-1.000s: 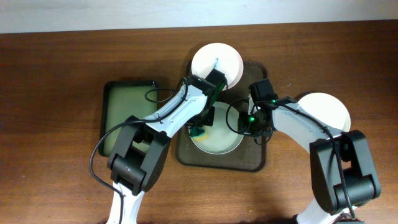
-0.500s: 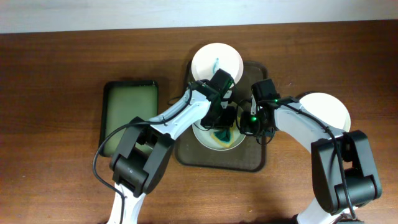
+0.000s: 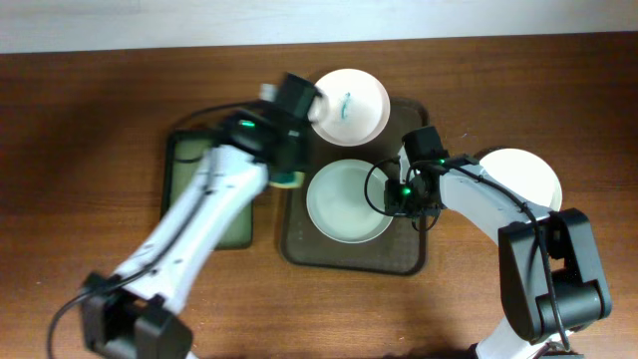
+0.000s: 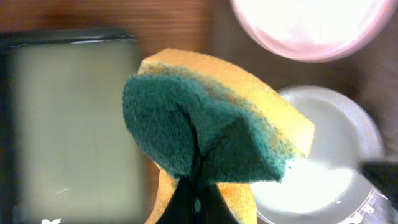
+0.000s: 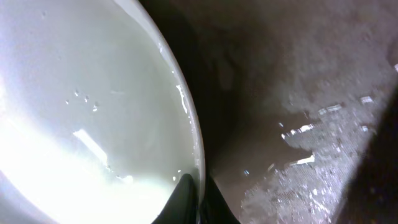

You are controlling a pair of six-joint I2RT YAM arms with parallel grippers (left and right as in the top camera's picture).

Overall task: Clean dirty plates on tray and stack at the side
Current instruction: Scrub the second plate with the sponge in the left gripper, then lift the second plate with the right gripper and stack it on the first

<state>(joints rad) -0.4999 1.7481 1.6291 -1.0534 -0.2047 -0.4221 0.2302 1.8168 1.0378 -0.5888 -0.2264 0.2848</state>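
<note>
Our right gripper (image 3: 390, 199) pinches the right rim of the plate (image 3: 344, 204) at centre frame; our left gripper (image 4: 196, 190) squeezes the sponge (image 4: 217, 124) at the plate's upper left.

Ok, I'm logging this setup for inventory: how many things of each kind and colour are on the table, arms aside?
White plates: 3
Dark brown tray: 1
Green tray: 1
Sponge: 1
Total: 6
</note>
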